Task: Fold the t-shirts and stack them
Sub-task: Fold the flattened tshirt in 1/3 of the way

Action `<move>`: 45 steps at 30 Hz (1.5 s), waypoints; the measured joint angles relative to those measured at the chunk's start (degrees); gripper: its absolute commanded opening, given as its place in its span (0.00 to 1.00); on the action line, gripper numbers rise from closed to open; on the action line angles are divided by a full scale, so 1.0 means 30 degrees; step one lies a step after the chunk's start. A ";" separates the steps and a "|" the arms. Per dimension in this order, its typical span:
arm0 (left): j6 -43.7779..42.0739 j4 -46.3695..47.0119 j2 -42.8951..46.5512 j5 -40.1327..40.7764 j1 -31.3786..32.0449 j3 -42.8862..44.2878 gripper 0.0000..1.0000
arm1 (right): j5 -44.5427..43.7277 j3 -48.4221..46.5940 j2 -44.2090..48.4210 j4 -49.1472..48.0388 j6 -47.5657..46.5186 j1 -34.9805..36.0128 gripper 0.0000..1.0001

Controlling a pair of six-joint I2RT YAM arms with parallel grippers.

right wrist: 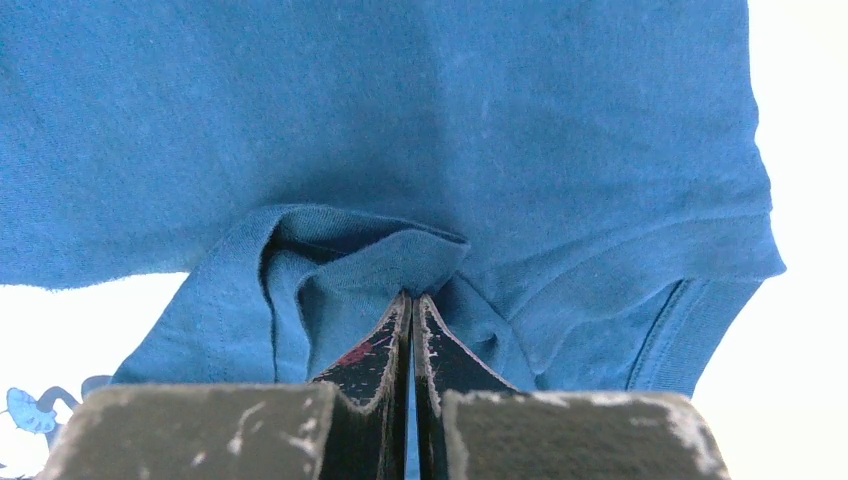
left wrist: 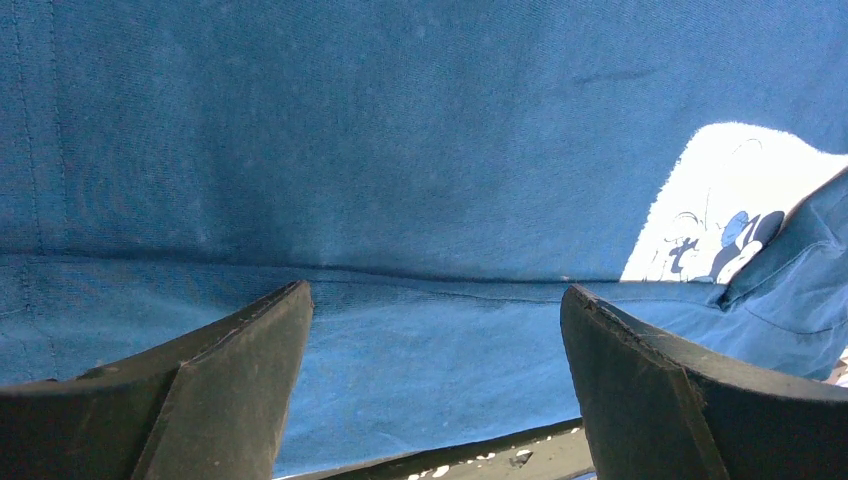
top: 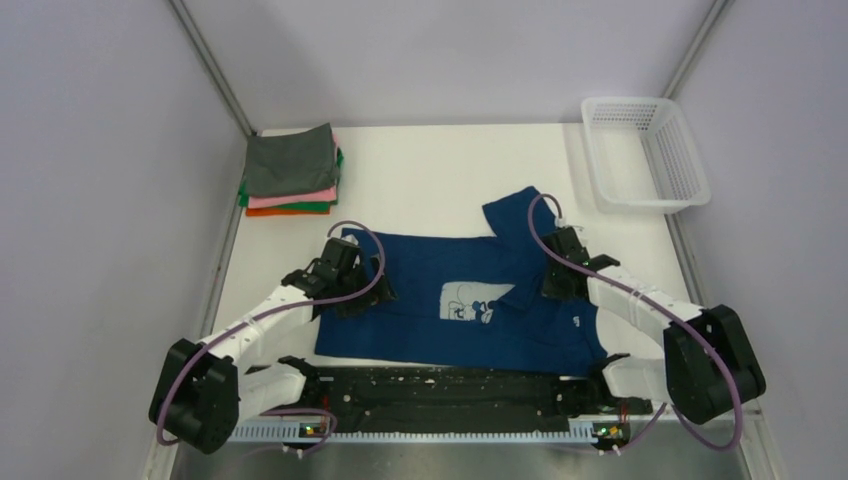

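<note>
My right gripper (right wrist: 412, 303) is pinching a raised fold of the tee (right wrist: 400, 130) to carry it over; my left gripper (left wrist: 436, 292) is hovering wide open above it, ready to grasp.

I see a navy t-shirt (top: 420, 290) with a white chest print (top: 468, 300) (a blue cartoon on it), a grey, pink, green and orange stack (top: 292, 172), and a white mesh basket (top: 652, 203).
</note>
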State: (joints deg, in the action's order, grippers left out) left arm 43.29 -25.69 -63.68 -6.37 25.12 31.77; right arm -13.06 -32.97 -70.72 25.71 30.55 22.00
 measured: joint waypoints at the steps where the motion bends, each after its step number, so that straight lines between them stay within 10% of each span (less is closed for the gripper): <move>1: -0.0007 0.0000 0.0000 0.0015 0.0000 0.0000 0.99 | -0.0080 -0.0168 -0.0146 0.0029 -0.0124 0.0000 0.00; 17: -0.0007 -0.0007 -0.0204 0.0444 0.0000 -0.0168 0.99 | -0.2805 -0.3789 -0.3825 -0.0495 -0.3570 0.0000 0.01; 20: -0.0007 -0.0036 -0.0204 0.0510 0.0000 -0.0168 0.99 | -0.3293 -0.4306 -0.5020 -0.0474 -0.3898 0.0000 0.43; 27: 0.0000 -0.0466 0.0044 0.0780 0.0000 -0.0175 0.99 | -0.4612 -0.5304 -0.5370 0.0685 -0.2572 0.0000 0.95; 38: 0.0000 -0.0590 0.0554 0.0867 0.0000 -0.0262 0.99 | 0.2084 -0.0160 0.5931 -0.0743 0.0015 0.0000 0.99; 45: 0.0000 -0.0605 0.0787 0.0860 0.0000 -0.0277 0.99 | 0.6951 0.2375 0.6237 -0.2382 0.1056 0.0000 0.99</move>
State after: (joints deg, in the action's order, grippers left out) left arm 43.29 -27.51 -61.32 -3.79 25.12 30.94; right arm 7.79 -25.85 -52.01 18.57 33.71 22.00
